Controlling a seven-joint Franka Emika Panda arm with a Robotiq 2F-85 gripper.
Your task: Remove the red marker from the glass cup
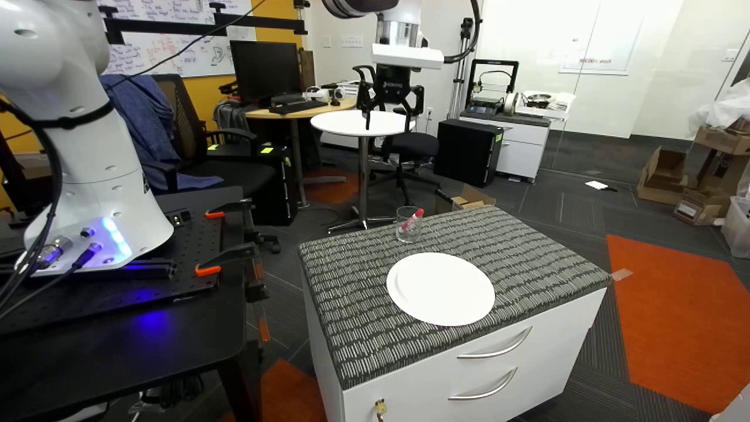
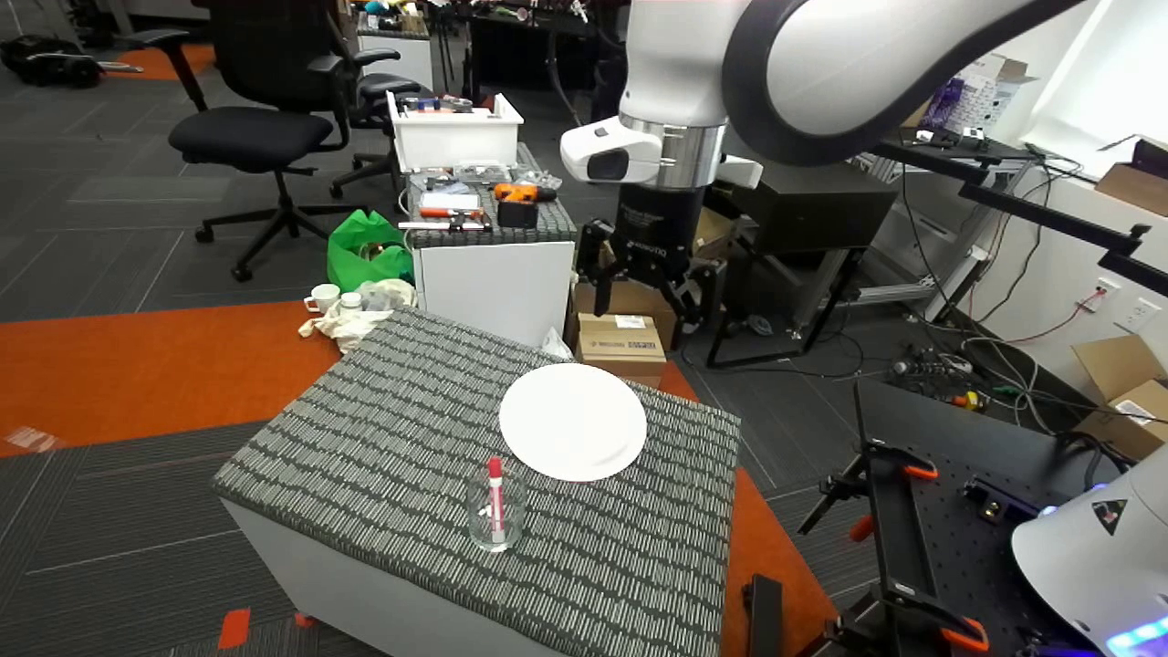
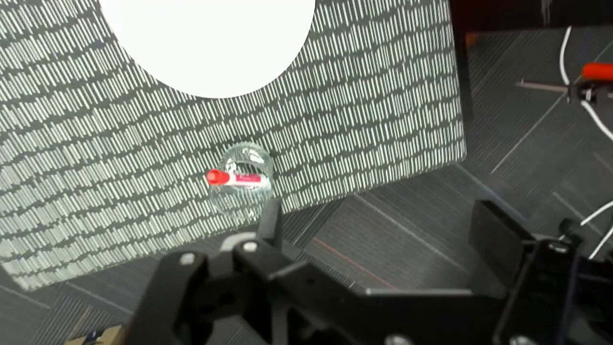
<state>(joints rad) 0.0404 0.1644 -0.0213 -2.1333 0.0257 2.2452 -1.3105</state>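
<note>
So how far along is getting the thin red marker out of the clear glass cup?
Done: nothing visible; the thin red marker leans inside the clear glass cup. In hand: nothing; the jaws stand open, apart from both, with nothing between them. Left, most likely: grip the marker and lift it out.

In both exterior views, free air is shown between the raised gripper (image 1: 388, 124), jaws spread wide, and the glass (image 1: 404, 234). From above, the top end of the marker (image 2: 496, 502) can be reached, since it is propped past the rim; lower down, the marker is walled in by the glass. In an exterior view, the near side is bordered by the flat plate (image 1: 442, 290), with a narrow strip spared between them. To the right, broad room is offered across the cabinet (image 1: 521, 252).
</note>
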